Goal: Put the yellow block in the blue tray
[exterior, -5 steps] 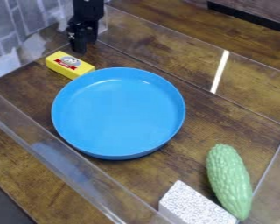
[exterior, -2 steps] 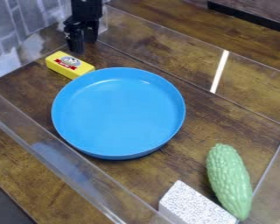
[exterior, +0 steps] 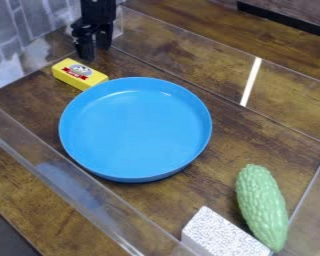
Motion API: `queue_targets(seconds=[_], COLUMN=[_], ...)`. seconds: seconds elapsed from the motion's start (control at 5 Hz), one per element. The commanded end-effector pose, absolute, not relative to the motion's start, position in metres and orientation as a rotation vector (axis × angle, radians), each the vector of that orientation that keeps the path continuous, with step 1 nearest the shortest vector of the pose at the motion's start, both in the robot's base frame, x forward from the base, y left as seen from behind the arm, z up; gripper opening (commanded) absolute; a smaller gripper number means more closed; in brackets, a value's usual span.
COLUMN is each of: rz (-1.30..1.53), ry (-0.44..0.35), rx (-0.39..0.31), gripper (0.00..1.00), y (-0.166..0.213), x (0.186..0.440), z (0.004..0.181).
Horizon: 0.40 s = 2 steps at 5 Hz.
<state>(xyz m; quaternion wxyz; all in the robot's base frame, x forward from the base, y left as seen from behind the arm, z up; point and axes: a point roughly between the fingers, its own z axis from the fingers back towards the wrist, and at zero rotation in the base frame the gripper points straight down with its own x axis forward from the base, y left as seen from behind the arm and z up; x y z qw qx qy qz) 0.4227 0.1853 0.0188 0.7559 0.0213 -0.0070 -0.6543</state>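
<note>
The surface point(exterior: 256, 125) is dark brown wood with a visible grain, and clear, glossy plastic-like sheeting point(exterior: 69, 180) runs along its left side and across the lower left, catching pale reflections. A white strip point(exterior: 252, 82) lies on the wood beyond the blue tray point(exterior: 135, 130), up and to the right of it in the view, and a thin seam-like line crosses the wood on that same side. The blue tray, a round, shallow, bright blue dish with a raised rim, serves as the landmark: it sits flat and open side up near the middle of the view, and nothing lies in it. The yellow block point(exterior: 80, 74) is outside it, on the wood just beside its upper-left rim; whether the two touch is hard to tell. The block lies flat, its red-and-white label facing up. Its long axis runs diagonally, one short end pointing to the upper left of the view and the other to the lower right, toward the tray's rim. Above the block in the view, farther from the tray, is the dark hand point(exterior: 93, 42), apart from the block and holding nothing that shows; its jaws stand wide. To the lower right of the tray lies a pale green, bumpy gourd-like vegetable point(exterior: 262, 206), its length running from top to bottom of the view with a slight lean. Beside its lower end is a white speckled block point(exterior: 226, 234), farther below the tray and partly cut off by the frame.
</note>
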Motion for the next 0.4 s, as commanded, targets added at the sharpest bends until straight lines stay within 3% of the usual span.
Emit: queue_targets(seconds=[0.0,0.2], rz=[-1.478,-1.454], ry=[-0.064,-0.06], rx=[0.135,0.137], gripper=[1.0,1.0], y=[0.1834,0.1839], x=[0.4354,0.4319], z=[0.0304,0.0305])
